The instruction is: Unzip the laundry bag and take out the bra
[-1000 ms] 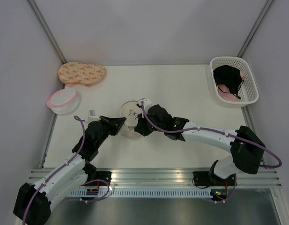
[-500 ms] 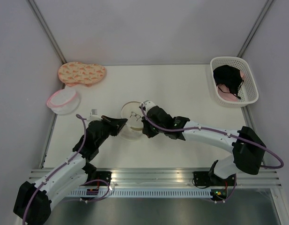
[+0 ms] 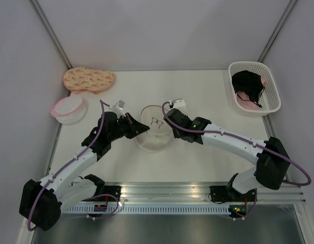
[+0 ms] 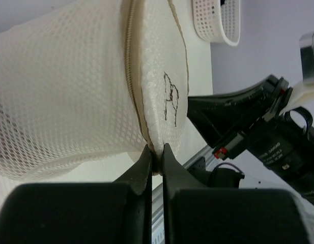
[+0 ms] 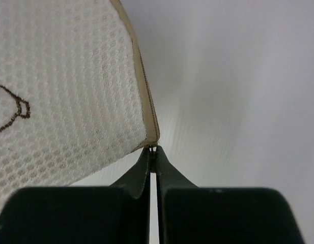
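Observation:
The cream-white mesh laundry bag point(image 3: 155, 136) with a thin brown zip rim is held up between my two grippers at the table's middle. My left gripper point(image 3: 142, 128) is shut on the bag's rim at its left side; in the left wrist view the jaws point(image 4: 155, 153) pinch the rim beside the zip, with the bag point(image 4: 70, 91) above. My right gripper point(image 3: 169, 124) is at the bag's right side; in the right wrist view it point(image 5: 153, 151) is shut on the zip rim at the corner of the bag point(image 5: 60, 86). The bra is hidden.
A flat orange patterned pouch point(image 3: 89, 79) and a pink-rimmed round bag point(image 3: 68, 109) lie at the far left. A white basket point(image 3: 271, 99) at the far right holds a black garment point(image 3: 248, 84) and a pink one.
Both grippers have moved to the right with the bag. It is still held up between them, and my right gripper now sits at its right side.

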`<state>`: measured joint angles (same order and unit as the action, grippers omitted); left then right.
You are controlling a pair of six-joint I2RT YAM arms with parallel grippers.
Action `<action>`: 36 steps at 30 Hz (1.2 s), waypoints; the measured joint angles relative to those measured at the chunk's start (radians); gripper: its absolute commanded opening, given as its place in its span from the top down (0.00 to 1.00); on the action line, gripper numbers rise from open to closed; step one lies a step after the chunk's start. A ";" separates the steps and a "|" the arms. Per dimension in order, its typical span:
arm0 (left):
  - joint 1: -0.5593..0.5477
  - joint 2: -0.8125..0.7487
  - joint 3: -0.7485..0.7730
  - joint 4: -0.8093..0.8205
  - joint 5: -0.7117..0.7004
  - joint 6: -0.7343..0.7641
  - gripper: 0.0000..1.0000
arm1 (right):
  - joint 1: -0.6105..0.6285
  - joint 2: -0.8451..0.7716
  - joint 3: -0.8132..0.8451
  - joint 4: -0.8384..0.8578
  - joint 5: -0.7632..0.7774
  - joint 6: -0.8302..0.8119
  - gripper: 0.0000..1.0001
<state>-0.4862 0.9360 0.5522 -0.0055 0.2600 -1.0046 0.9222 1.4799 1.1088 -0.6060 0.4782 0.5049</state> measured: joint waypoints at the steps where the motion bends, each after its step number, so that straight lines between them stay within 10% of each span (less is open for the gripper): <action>1: 0.006 0.033 0.037 -0.010 0.045 0.042 0.98 | -0.013 0.000 0.016 -0.008 0.018 0.000 0.99; 8: 0.042 0.394 0.319 -0.025 0.325 0.233 0.92 | -0.059 -0.042 0.044 -0.100 0.110 -0.014 1.00; 9: 0.042 0.440 0.346 -0.019 0.348 0.247 0.56 | -0.063 -0.057 0.044 -0.116 0.119 -0.015 1.00; 12: 0.044 0.535 0.406 -0.026 0.367 0.279 0.19 | -0.071 -0.109 0.044 -0.148 0.132 -0.015 1.00; 27: -0.022 0.055 0.131 -0.084 0.071 0.017 0.01 | -0.048 -0.172 -0.075 -0.033 -0.299 -0.031 1.00; 36: -0.127 0.245 0.074 -0.019 0.069 -0.149 0.01 | 0.027 -0.084 -0.099 0.111 -0.483 -0.037 1.00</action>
<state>-0.6128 1.1809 0.6262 -0.0246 0.3290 -1.1538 0.9493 1.3964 1.0100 -0.4953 -0.0048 0.4679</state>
